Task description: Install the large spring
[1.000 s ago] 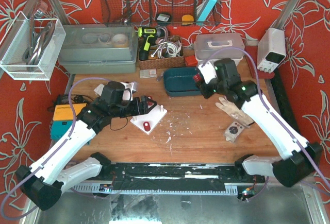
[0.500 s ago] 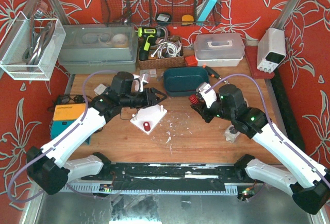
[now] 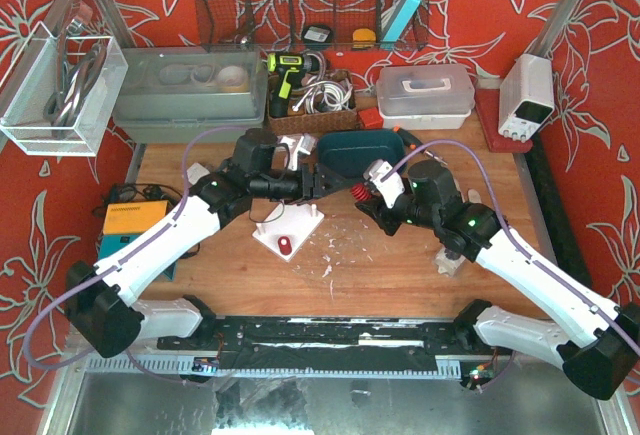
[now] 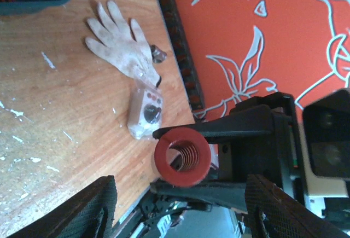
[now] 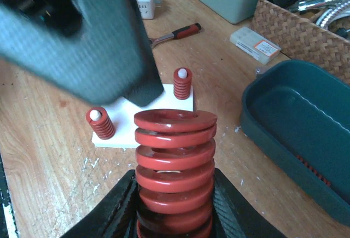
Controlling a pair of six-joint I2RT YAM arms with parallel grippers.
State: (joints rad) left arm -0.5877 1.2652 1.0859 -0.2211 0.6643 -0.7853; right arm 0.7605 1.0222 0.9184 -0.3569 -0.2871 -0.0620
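Observation:
The large spring (image 5: 175, 156), a thick red coil, is held level above the table with my right gripper (image 5: 175, 208) shut on its lower coils. In the top view the large spring (image 3: 359, 193) points left out of the right gripper (image 3: 373, 201). My left gripper (image 3: 333, 184) faces its free end, a little apart from it. Seen from the left wrist, the large spring's ring end (image 4: 182, 156) sits between the left gripper's (image 4: 183, 208) widely spread pads, touching neither. The white base plate (image 3: 288, 233) lies below, with small red springs (image 5: 101, 122) on its pegs.
A teal tray (image 3: 360, 157) sits just behind the grippers. A white glove (image 4: 123, 44) and a small wrapped control box (image 4: 145, 115) lie to the right. A wicker basket (image 3: 312, 107) and lidded bins line the back edge.
My right arm carried the spring left from over the teal tray to mid-table. My left gripper swung right, off the base plate, to face the spring's end.

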